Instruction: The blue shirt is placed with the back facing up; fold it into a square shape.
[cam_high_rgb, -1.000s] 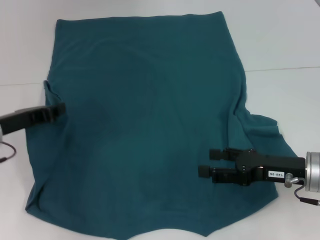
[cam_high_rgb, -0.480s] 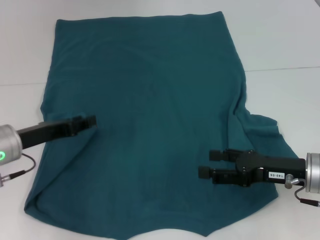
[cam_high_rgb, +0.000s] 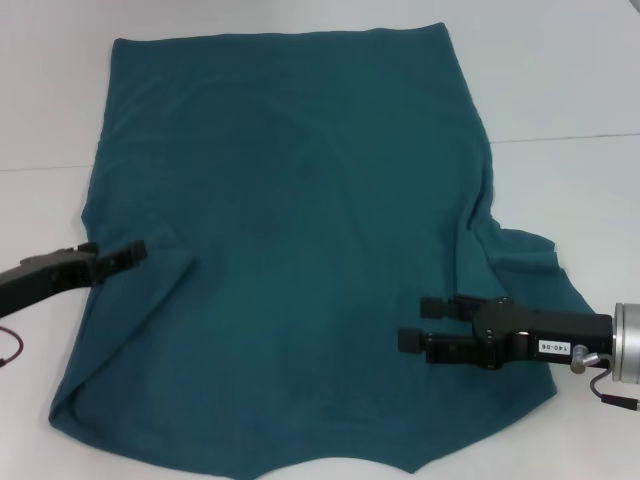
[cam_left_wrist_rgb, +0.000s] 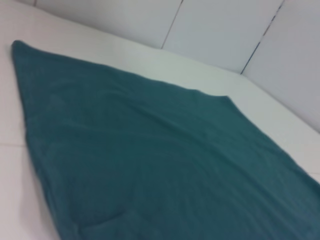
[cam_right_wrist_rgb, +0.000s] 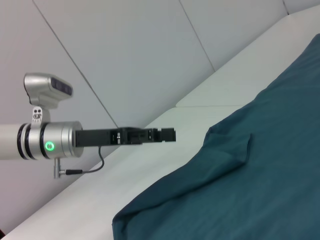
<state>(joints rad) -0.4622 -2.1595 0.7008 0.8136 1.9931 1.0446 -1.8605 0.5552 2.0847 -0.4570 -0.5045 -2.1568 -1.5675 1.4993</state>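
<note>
Blue shirt (cam_high_rgb: 290, 250) spread flat, frame centre. Left gripper (cam_high_rgb: 135, 250), fingers opening, at left edge; right gripper (cam_high_rgb: 412, 322), fingers parted, lower right.

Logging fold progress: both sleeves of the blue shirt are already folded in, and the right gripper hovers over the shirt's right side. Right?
Not quite: only the left sleeve looks folded in. In the head view the right sleeve of the blue shirt is spread outward. The right gripper does hover there.
</note>
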